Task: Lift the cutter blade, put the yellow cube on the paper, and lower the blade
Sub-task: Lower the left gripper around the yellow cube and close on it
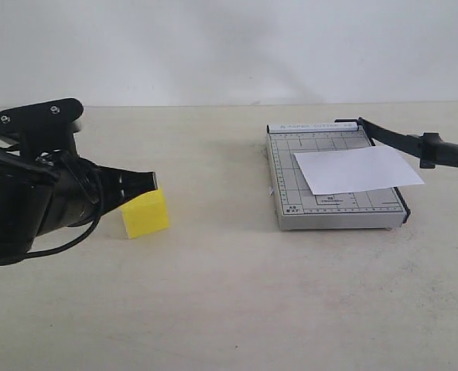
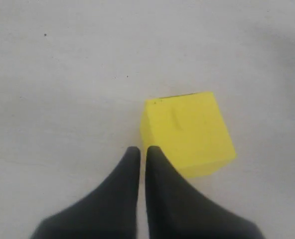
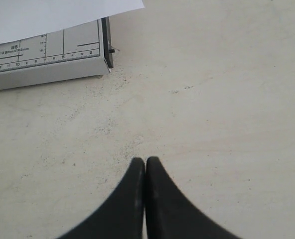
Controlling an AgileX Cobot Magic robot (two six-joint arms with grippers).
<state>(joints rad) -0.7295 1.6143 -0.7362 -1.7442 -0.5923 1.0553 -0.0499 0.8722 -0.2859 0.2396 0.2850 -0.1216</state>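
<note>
The yellow cube (image 1: 145, 214) rests on the table at the left, and it also fills the middle of the left wrist view (image 2: 187, 132). My left gripper (image 1: 153, 180) hovers just above the cube, shut, holding nothing (image 2: 142, 151). At the right, the grey trimmer base (image 1: 333, 212) carries the white paper (image 1: 357, 169), which overhangs its right edge. The cutter blade (image 1: 415, 144) is raised, its black handle pointing right. My right gripper (image 3: 145, 162) is shut and empty above bare table, near the trimmer's corner (image 3: 48, 69) and the paper (image 3: 58, 15). It is out of the exterior view.
A pale table (image 1: 229, 294) spreads between the cube and the trimmer. A plain white wall (image 1: 229, 46) stands behind. The left arm's black body (image 1: 28, 201) takes up the left edge.
</note>
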